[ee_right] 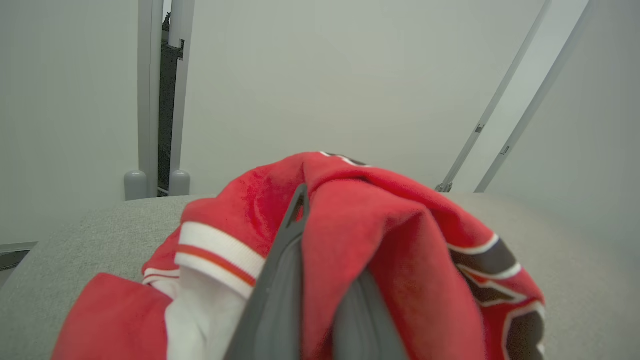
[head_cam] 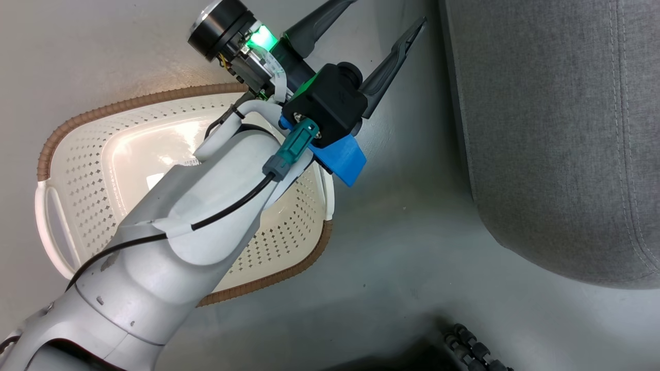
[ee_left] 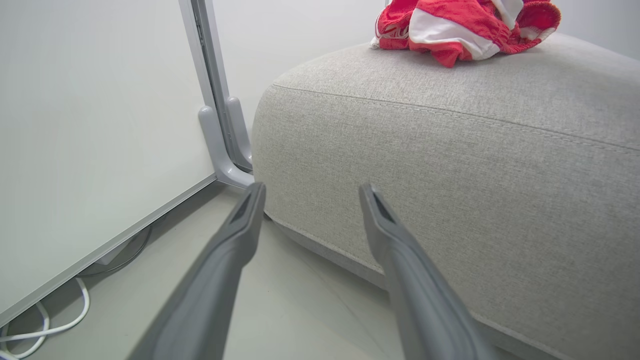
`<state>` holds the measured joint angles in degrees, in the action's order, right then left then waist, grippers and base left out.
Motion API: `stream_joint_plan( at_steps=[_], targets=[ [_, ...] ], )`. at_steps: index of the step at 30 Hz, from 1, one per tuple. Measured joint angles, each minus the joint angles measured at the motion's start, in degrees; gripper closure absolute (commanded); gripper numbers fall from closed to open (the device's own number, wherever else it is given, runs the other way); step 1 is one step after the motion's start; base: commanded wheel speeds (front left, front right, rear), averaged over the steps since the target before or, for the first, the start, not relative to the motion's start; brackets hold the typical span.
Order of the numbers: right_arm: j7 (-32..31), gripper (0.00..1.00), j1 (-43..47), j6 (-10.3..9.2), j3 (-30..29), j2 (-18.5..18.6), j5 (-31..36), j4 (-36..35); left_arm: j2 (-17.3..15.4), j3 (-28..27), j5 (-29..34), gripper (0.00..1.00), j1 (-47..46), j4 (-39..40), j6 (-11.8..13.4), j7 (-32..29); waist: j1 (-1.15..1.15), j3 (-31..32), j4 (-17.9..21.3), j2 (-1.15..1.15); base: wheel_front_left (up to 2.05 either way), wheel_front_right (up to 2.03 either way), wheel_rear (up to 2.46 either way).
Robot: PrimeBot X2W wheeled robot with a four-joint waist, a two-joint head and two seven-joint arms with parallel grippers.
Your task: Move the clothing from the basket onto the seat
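left hand (ee_left: 312, 187): spread wide, empty | seat (ee_left: 450, 165): just ahead | clothing (ee_left: 465, 25): heaped on seat

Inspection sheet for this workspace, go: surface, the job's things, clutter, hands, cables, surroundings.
Surface: pale grey floor.
Job's things: basket on the floor, no clothing in the part not hidden by the left arm; seat beside it, with red and white clothing on top; jersey pinched over the seat.
Clutter: nothing seen.
Hands: left hand open and empty, low by the seat's side; right hand shut on the jersey.
Cables: white cable on the floor by the wall; black cable along the left arm.
Surroundings: pale wall panels, grey frame post.
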<state>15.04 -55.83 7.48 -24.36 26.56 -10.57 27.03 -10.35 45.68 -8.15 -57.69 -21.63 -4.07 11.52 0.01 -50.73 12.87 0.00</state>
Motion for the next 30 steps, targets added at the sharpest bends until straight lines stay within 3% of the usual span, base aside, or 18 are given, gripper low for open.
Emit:
stream_joint_plan(
  at_steps=[4,5,6,7,20,30],
  targets=[
    [0.0,1.0,2.0,0.0,-0.1,-1.6,-0.2,1.6,-0.1,0.0,-0.1,0.0,0.0,-0.2,0.3,0.2,0.0,0.0,-0.2,0.0,0.0,0.0,0.0],
    [0.0,0.89,2.3,0.0,-0.3,-1.8,-0.2,1.4,-0.1,0.0,-0.1,0.0,0.0,-0.2,0.5,0.2,0.0,0.1,-0.2,0.0,0.0,0.0,0.0],
    [0.0,0.53,2.5,0.01,-0.6,-2.0,-0.2,1.0,-0.2,0.0,-0.3,0.0,0.0,-0.3,0.5,0.3,0.0,0.3,-0.1,0.0,0.0,0.0,0.0],
    [0.0,0.0,2.9,0.01,-0.9,-2.3,-0.2,0.2,-0.2,0.0,-0.3,0.0,0.0,-0.4,0.6,0.3,0.0,0.5,-0.1,0.0,0.0,0.0,0.0],
    [0.0,0.0,18.1,0.01,1.0,-6.5,3.8,-8.5,0.5,-1.5,-3.6,0.0,4.7,-3.3,2.8,3.2,-0.01,9.8,0.4,0.0,0.0,0.0,0.0],
    [0.0,0.0,30.6,0.0,6.0,-11.6,4.7,-19.7,-0.2,-10.7,-7.6,0.0,15.6,0.7,6.4,3.5,-0.01,22.4,-0.7,0.0,0.0,0.0,0.0]
  ],
)
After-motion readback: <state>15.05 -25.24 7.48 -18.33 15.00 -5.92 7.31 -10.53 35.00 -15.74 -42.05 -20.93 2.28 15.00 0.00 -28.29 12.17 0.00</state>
